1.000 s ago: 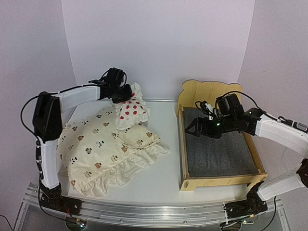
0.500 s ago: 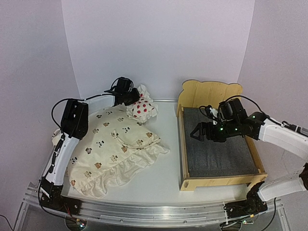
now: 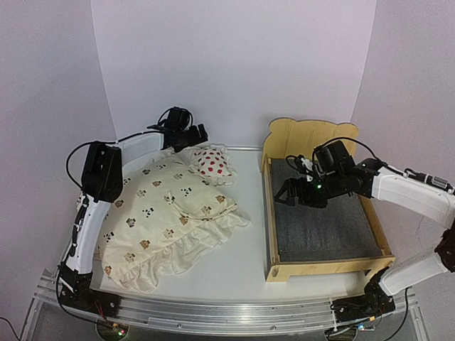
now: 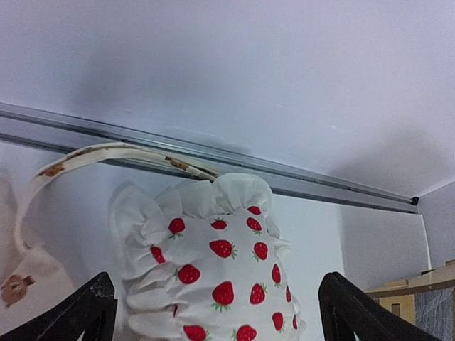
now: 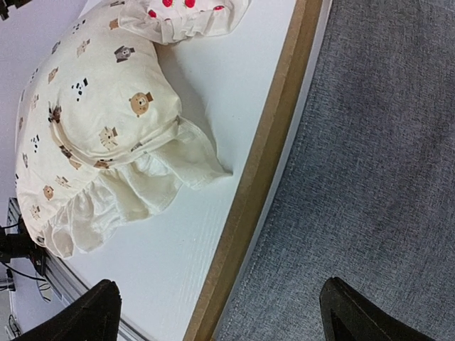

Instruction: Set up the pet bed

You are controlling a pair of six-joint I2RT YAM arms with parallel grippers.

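The pet bed (image 3: 309,135), a plywood frame with a scalloped headboard and grey felt base, stands at the right with nothing lying in it. My right gripper (image 3: 288,193) hovers open over the bed's left side; in the right wrist view it (image 5: 227,312) straddles the left rail (image 5: 263,185), felt base (image 5: 377,142) on one side. My left gripper (image 3: 195,138) is open at the back, just behind the strawberry pillow (image 3: 211,163). In the left wrist view the pillow (image 4: 213,249) lies free between the spread fingers of that gripper (image 4: 220,312).
The cream animal-print ruffled cover (image 3: 163,220) lies bunched over the left half of the table, one edge strip (image 4: 106,153) reaching the back rail. White walls stand close behind and to both sides. A bare strip of table (image 3: 249,249) separates cover and bed.
My left gripper has opened and let go of the strawberry pillow, which now rests on the table by the cover. The right gripper has barely moved.
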